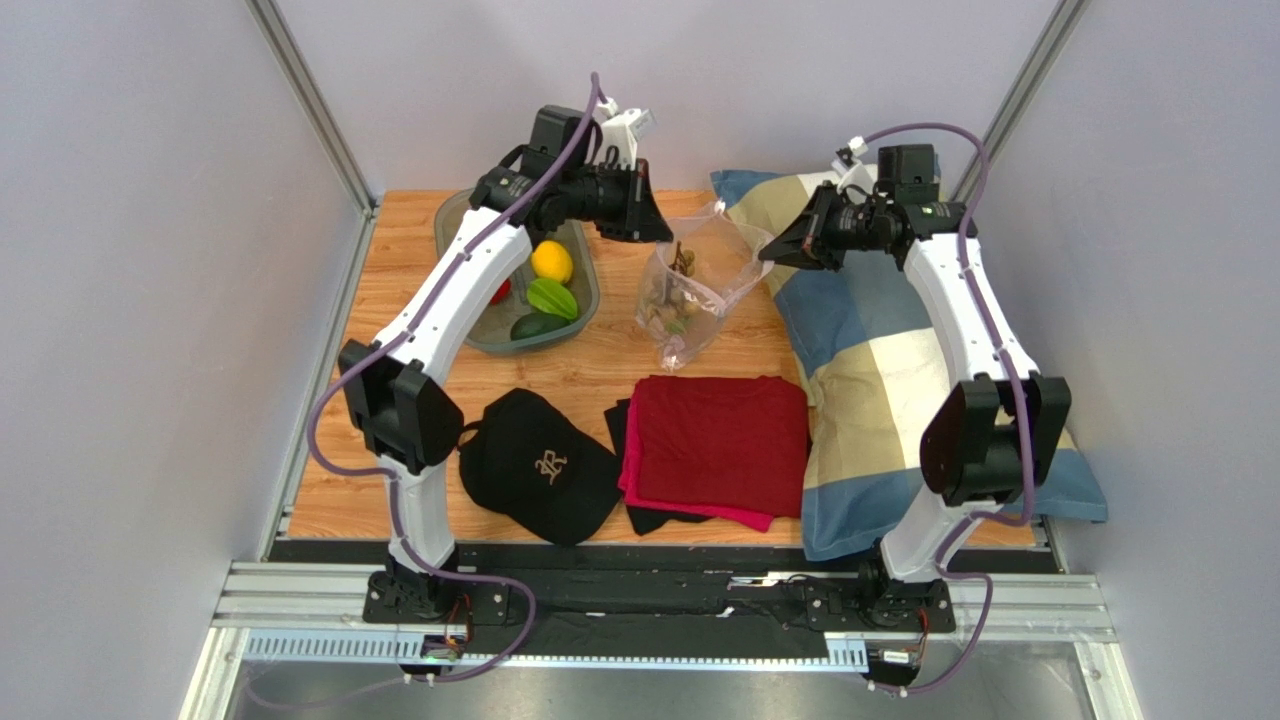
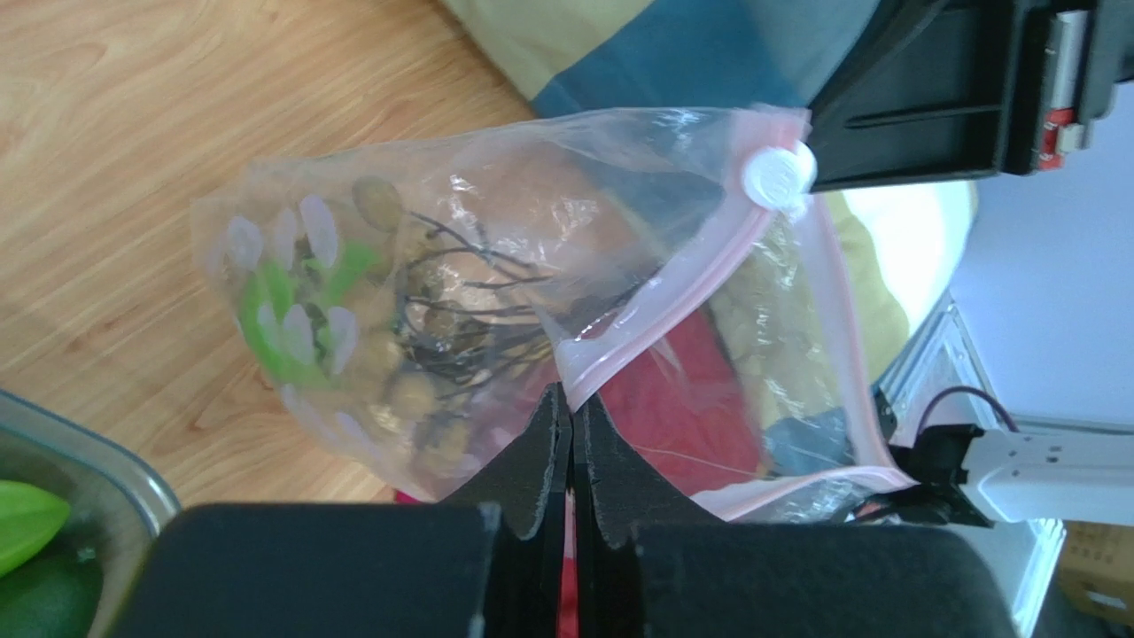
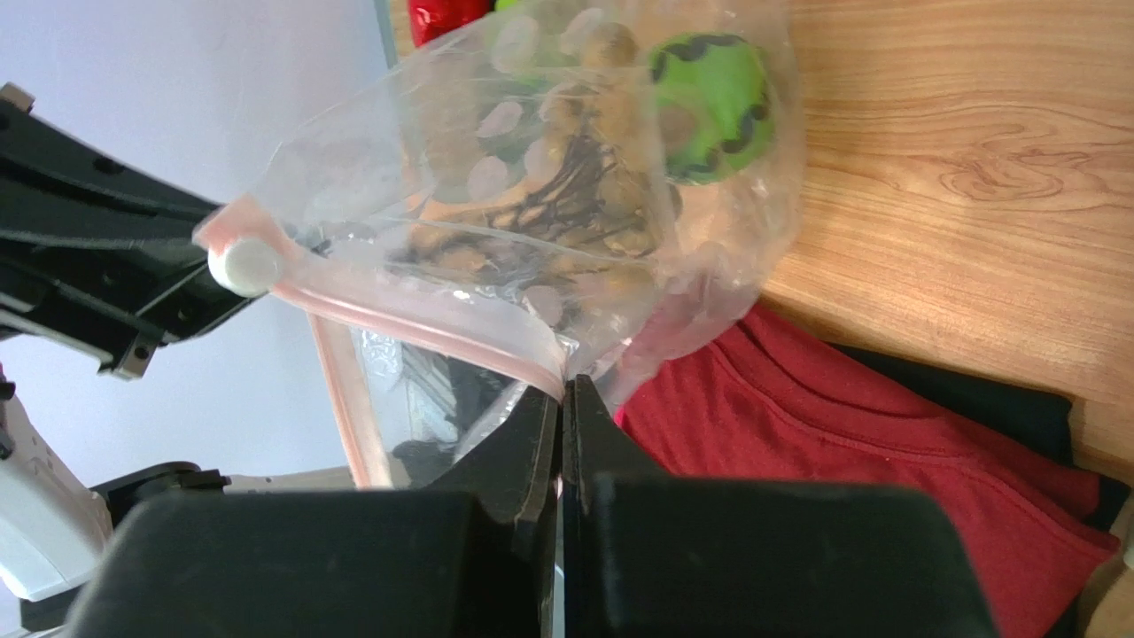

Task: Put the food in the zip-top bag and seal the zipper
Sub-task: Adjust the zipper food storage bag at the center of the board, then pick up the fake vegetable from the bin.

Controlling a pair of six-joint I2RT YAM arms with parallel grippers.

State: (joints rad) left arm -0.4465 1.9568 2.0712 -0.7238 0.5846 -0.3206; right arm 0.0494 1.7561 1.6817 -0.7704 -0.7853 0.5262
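The clear bag [image 1: 688, 285] hangs in the upper middle of the overhead view, stretched between the two grippers above the wooden table [image 1: 594, 368]. The left gripper [image 1: 649, 210] comes in from the bag's upper left. In its wrist view the left gripper [image 2: 572, 406] has its jaws pressed together on the mouth edge of the bag [image 2: 439, 293], pinching the pink zip strip [image 2: 692, 279] at the bottom centre of the frame. The white slider [image 2: 779, 176] sits up that strip toward the upper right. The right gripper [image 1: 777, 252] meets the bag from the right. Its wrist view shows the right gripper [image 3: 562, 392] with jaws likewise clamped on the bag's rim at the bottom centre. There the strip [image 3: 413, 326] runs left to the slider [image 3: 246, 263].

Inside the bag lie a brownish grape bunch [image 2: 439, 339] and a small toy watermelon [image 3: 712, 87]. A lemon [image 1: 552, 261] and a star fruit [image 1: 550, 299] sit in the tray [image 1: 451, 240] at upper left. A red cloth [image 1: 718, 443] lies below the bag.
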